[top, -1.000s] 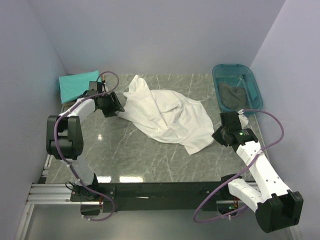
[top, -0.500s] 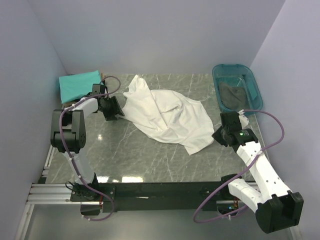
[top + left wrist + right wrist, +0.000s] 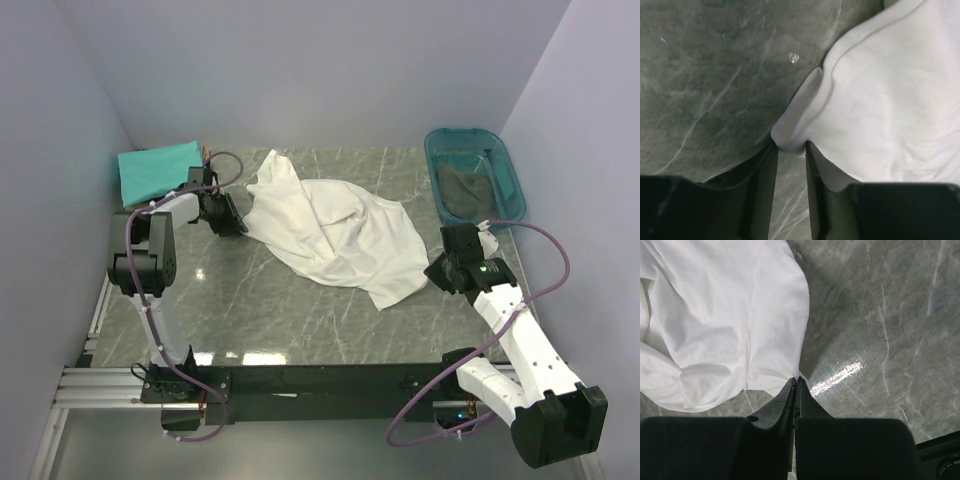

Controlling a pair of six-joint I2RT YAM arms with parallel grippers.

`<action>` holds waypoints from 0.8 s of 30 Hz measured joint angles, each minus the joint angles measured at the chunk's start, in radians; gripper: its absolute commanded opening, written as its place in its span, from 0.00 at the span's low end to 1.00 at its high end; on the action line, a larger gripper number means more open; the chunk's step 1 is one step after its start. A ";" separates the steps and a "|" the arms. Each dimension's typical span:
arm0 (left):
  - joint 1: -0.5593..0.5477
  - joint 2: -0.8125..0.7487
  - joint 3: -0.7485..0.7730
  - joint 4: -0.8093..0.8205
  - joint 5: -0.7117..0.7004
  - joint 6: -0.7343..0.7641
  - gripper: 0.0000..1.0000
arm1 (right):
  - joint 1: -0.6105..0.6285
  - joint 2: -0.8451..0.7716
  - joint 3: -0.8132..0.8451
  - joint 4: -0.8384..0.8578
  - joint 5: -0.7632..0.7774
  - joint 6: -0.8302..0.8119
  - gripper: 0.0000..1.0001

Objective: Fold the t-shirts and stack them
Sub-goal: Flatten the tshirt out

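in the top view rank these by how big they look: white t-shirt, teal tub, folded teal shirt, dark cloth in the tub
1. white t-shirt
2. teal tub
3. folded teal shirt
4. dark cloth, bunched inside the tub

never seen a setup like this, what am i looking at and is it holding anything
Two robot arms, the left arm and the right arm, are bolted at the near edge of a table; each ends in a two-finger gripper. The wide picture comes from a fixed camera above and behind them; the other two come from cameras on the wrists. On the table lie a crumpled white shirt, a folded teal shirt at the far left and a tub holding dark cloth at the far right. The left gripper has its jaws apart, a fold of the white shirt's edge between the tips. The right gripper is shut at the shirt's opposite edge; whether it pinches cloth is unclear.
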 measured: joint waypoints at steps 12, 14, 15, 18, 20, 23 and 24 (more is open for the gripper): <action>0.000 0.035 0.074 -0.052 0.005 0.002 0.00 | 0.000 0.013 0.005 0.004 -0.005 -0.004 0.00; 0.000 0.014 0.083 -0.095 -0.006 0.002 0.00 | 0.000 0.020 0.006 0.010 -0.007 -0.006 0.00; 0.000 0.000 0.083 -0.114 -0.014 0.002 0.00 | 0.000 0.024 0.007 0.013 -0.008 -0.009 0.00; 0.000 -0.071 0.083 -0.188 -0.032 -0.002 0.00 | 0.000 0.039 0.007 0.021 -0.012 -0.020 0.00; 0.000 -0.148 0.077 -0.236 -0.042 -0.006 0.00 | 0.000 0.047 0.007 0.027 -0.013 -0.027 0.00; 0.000 -0.223 0.051 -0.271 -0.041 -0.017 0.00 | 0.000 0.056 0.008 0.036 -0.015 -0.039 0.00; 0.000 -0.252 0.033 -0.286 -0.041 -0.021 0.00 | 0.000 0.059 0.008 0.039 -0.015 -0.043 0.00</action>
